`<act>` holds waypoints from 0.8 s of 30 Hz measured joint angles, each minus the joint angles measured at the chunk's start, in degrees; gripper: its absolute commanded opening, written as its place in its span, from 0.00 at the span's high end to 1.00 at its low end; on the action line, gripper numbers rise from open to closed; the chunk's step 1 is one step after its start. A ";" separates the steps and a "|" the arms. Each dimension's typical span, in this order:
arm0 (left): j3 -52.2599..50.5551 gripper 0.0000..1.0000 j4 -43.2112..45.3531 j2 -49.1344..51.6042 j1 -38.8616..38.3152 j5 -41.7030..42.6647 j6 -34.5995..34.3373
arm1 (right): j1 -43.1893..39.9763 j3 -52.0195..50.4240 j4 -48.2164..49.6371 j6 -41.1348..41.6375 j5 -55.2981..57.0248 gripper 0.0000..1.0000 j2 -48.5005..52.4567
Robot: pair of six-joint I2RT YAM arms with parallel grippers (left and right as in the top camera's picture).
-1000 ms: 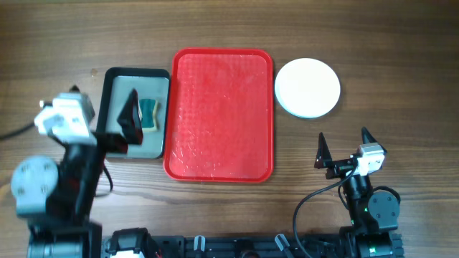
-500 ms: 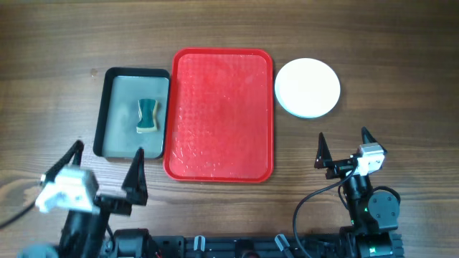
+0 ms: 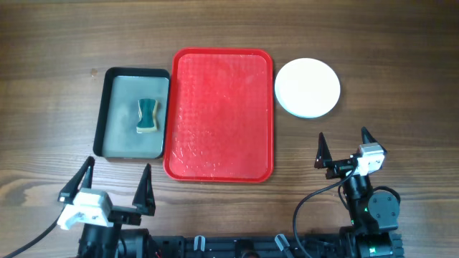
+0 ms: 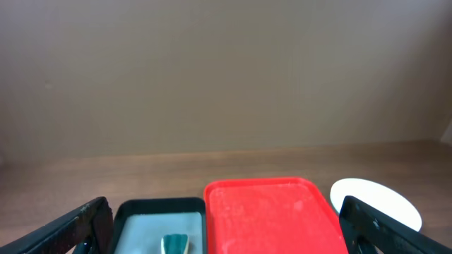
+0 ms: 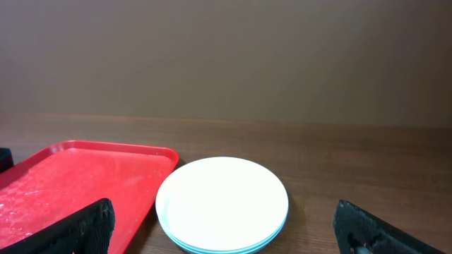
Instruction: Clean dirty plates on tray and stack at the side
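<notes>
Bare tabletop (image 3: 401,72) lies between each hand and the things ahead. Before the left hand (image 3: 118,163), fingers spread, a low dark tray (image 3: 118,140) holding a sponge (image 3: 147,115) sits just beside the red tray (image 3: 219,115). Before the right hand (image 3: 343,133), also spread, stacked plates (image 3: 308,87) stand by the red tray's far right corner, with a narrow gap between.

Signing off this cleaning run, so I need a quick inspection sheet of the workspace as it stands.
Surface: wooden table; no spill seen.
Job's things: red tray bare of plates; plates stacked right of it, white on top, light blue rim showing beneath.
Clutter: grey tray left of the red one, holding a sponge.
Grippers: left gripper and right gripper both open, empty, near the front edge.
Cables: black cable loops by the right arm.
Surroundings: plain wall; nothing else seen.
</notes>
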 measured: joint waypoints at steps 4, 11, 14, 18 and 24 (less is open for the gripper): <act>-2.75 0.00 0.61 -0.26 0.00 0.00 0.00 | 0.00 0.00 -0.02 0.00 0.00 0.00 0.00; -7.30 0.00 18.97 -0.28 0.00 0.00 0.00 | 0.00 0.00 0.00 0.00 0.00 0.00 0.00; -9.11 0.00 28.79 -0.28 0.00 0.07 0.00 | 0.00 0.00 -0.02 0.00 0.00 0.00 0.00; -12.28 0.00 39.39 -0.28 0.00 0.46 -0.02 | 0.00 0.00 -0.02 0.00 -0.02 0.00 0.00; -17.97 0.00 47.36 -0.28 0.00 1.16 -0.02 | 0.00 -0.02 0.00 0.00 0.00 0.00 0.00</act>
